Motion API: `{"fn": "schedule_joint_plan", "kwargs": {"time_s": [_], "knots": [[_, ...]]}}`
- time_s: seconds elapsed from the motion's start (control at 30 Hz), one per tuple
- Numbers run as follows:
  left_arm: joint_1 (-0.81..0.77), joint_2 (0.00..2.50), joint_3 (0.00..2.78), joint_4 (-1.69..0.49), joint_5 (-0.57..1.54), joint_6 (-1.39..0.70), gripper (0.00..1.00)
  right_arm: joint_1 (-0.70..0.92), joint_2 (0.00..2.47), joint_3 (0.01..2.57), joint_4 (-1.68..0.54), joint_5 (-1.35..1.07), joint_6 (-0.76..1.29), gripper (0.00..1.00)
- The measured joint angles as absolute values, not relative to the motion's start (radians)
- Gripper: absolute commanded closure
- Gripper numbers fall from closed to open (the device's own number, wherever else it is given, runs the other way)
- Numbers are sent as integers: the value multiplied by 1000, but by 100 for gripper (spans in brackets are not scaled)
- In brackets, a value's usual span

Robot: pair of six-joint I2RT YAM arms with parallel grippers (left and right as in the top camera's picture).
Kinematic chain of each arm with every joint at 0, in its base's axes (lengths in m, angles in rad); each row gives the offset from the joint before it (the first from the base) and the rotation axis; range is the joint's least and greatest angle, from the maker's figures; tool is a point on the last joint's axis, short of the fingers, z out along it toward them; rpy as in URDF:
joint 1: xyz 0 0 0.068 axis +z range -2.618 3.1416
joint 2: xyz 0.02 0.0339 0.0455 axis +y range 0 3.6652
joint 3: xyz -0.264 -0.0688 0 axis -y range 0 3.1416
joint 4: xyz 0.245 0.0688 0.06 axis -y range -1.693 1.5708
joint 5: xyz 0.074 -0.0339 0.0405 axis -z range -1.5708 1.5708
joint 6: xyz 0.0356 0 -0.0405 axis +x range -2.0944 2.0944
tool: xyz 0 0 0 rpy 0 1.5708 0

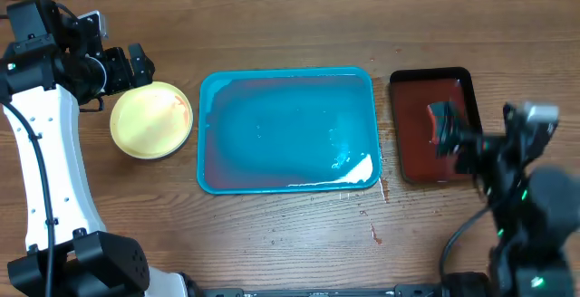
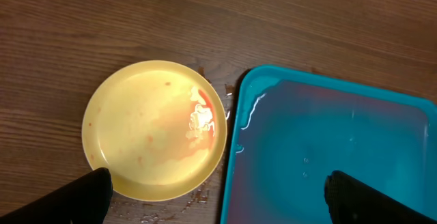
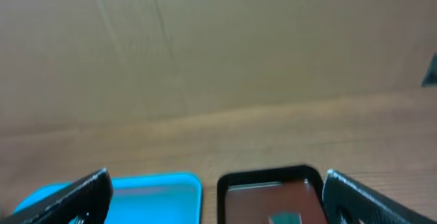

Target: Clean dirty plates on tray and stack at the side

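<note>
Beside the tray [image 1: 290,125], smeared yellow plate [image 1: 151,120]

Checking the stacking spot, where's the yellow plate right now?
In the overhead view, the yellow plate sits on the table just left of the turquoise tray, close to the left gripper.

One plate [image 1: 151,119], perhaps a stack, one turquoise tray [image 1: 272,125], one dark tray [image 1: 412,107].

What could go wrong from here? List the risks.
1. The yellow plate beside the tray shows red smears, so it may end up stacked dirty.
2. Reddish liquid wets the tray and speckles the table; it could spread.
3. The open left gripper might nudge the plate.
</note>
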State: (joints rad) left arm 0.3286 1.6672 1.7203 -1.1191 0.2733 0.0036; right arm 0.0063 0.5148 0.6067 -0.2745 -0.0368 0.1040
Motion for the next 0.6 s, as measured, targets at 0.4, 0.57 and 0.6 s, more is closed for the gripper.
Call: {"fn": "schedule_joint_plan", "kwargs": {"time_s": [0.4, 0.57, 0.6], "knots": [[329, 1667, 1720, -1119, 274, 4, 0, -1, 134, 69, 38, -27, 103, 0], [329, 1667, 1720, -1119, 274, 4, 0, -1, 81, 29, 39, -25, 104, 0], [329, 1667, 1720, -1119, 274, 4, 0, -1, 71, 25, 27, -25, 104, 0]]}}
